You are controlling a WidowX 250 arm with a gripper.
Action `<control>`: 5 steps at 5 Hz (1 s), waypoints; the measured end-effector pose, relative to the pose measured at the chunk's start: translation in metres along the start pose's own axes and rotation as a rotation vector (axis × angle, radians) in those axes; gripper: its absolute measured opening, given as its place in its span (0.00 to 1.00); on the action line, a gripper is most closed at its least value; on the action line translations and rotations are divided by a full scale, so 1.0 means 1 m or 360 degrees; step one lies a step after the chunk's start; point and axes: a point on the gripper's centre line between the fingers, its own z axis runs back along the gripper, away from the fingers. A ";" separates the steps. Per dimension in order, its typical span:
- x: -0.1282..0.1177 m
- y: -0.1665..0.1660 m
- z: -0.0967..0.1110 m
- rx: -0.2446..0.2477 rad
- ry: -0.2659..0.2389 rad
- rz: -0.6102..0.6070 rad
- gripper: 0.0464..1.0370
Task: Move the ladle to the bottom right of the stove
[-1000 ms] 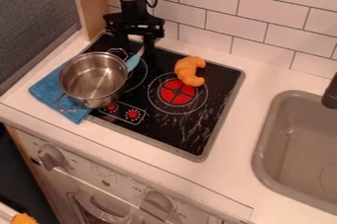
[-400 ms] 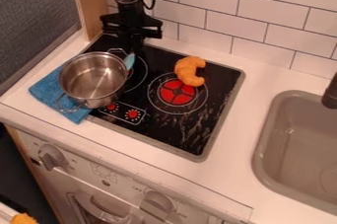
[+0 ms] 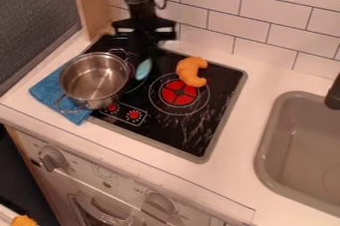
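Note:
At the back left of the stove, the black gripper hangs low, shut on the ladle's handle. Below it the ladle's light blue head points toward the front, just right of the steel pot and left of the croissant. Most of the handle is hidden by the gripper. Whether the head touches the stove I cannot tell.
The steel pot covers the stove's left side and part of a blue cloth. An orange croissant lies behind the red burner. To the right is the sink.
The gripper first closed around the ladle's handle, then shifted right with it. The ladle's head has moved away from the pot and a little toward the front.

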 end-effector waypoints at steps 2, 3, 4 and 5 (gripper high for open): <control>-0.020 -0.031 0.041 -0.0097 -0.0092 -0.0154 0.06; -0.044 -0.036 0.051 -0.0094 -0.0101 -0.0231 0.06; -0.075 -0.039 0.051 -0.0070 -0.0097 -0.0335 0.06; -0.101 -0.039 0.036 -0.0005 -0.0031 -0.0406 0.06</control>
